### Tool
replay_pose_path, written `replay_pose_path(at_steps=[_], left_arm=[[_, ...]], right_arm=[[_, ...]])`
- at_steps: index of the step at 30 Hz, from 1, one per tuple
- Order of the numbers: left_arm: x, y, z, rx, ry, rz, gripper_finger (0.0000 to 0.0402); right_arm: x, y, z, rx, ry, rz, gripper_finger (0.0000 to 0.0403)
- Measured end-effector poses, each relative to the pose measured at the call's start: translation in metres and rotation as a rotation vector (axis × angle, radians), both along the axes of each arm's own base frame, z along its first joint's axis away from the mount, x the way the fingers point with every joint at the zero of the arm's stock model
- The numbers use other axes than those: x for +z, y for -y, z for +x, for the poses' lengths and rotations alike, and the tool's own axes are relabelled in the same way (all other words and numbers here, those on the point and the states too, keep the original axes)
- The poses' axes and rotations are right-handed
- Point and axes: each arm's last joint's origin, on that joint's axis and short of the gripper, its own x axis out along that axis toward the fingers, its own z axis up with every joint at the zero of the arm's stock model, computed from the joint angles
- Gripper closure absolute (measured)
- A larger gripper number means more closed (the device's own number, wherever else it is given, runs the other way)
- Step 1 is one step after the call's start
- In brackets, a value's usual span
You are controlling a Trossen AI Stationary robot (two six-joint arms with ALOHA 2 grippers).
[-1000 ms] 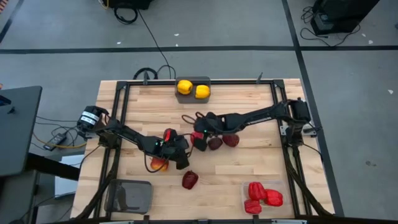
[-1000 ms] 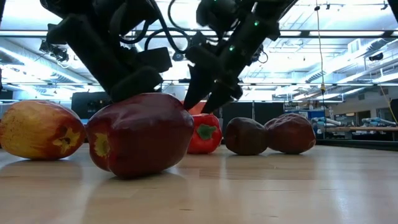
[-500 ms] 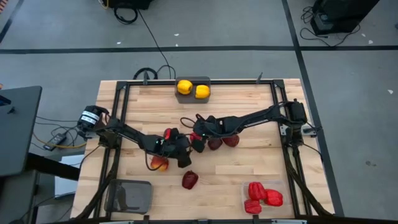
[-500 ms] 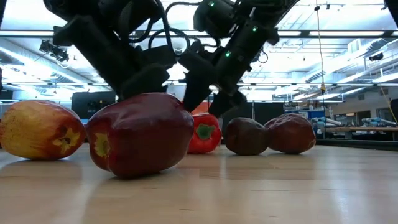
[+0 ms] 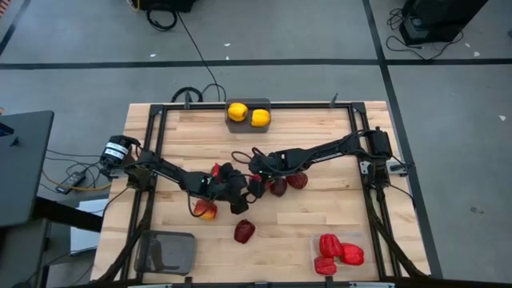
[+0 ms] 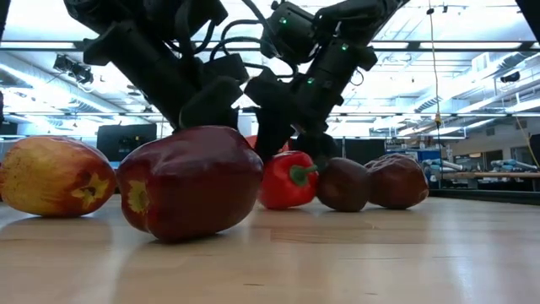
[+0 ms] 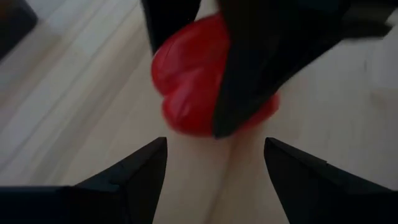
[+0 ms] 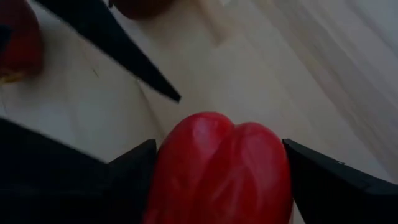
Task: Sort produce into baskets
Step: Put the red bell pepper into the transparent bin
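Note:
A bright red pepper (image 6: 287, 179) lies on the table mid-way, next to two dark maroon fruits (image 6: 342, 184) (image 6: 395, 181). My right gripper (image 8: 217, 186) comes down on the pepper, one finger on each side of it. My left gripper (image 7: 214, 168) is open and empty just to the pepper's left (image 5: 240, 192), pointing at it. A dark red apple-like fruit (image 5: 244, 232) and a red-orange one (image 5: 206, 210) rest on the table nearer the front edge. My right gripper pinches the red pepper by its two opposite sides (image 8: 168, 168) between its two fingers (image 8: 127, 180). The fingers slant down from above and from the table's right. The pepper's underside is on the table, and its stem (image 6: 305, 171) points toward the maroon fruits.
Two yellow fruits (image 5: 248, 115) sit in a dark bin at the far edge. A clear bin (image 5: 358, 240) with red peppers stands at the front right, and a dark grey bin (image 5: 166, 252) at the front left. The two grippers are close together.
My right gripper has come down over the red pepper and taken it between its fingers. The pepper has turned on the table so its stem points at the maroon fruits, and it has slid against the nearest of them. My left gripper has edged toward the pepper.

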Motion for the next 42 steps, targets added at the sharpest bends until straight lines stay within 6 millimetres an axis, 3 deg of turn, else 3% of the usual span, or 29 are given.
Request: replay_pose_path(at_steps=[7,12,19,25,32,42], left_arm=[[-0.006,-0.002,-0.008,0.052,-0.083,-0.02,0.0128],[-0.008,-0.002,-0.011,0.067,-0.113,-0.024,0.0128],[-0.006,-0.002,-0.008,0.067,-0.081,-0.031,0.0128],[-0.004,-0.001,-0.005,0.072,-0.039,-0.044,0.0128],[0.001,-0.001,0.0,0.09,0.047,-0.075,0.0128],[0.003,0.0,0.002,0.111,0.089,-0.109,0.0128]], right_arm=[[0.014,-0.001,-0.011,0.047,-0.032,-0.025,0.0104],[0.062,-0.01,-0.034,0.077,0.008,-0.041,0.0103],[0.124,-0.054,-0.085,0.145,0.051,0.003,0.0102],[0.152,-0.106,-0.133,0.16,0.068,0.051,0.0102],[0.151,-0.166,-0.181,0.189,-0.021,0.114,0.01],[0.112,-0.232,-0.237,0.157,-0.27,0.065,0.0099]])
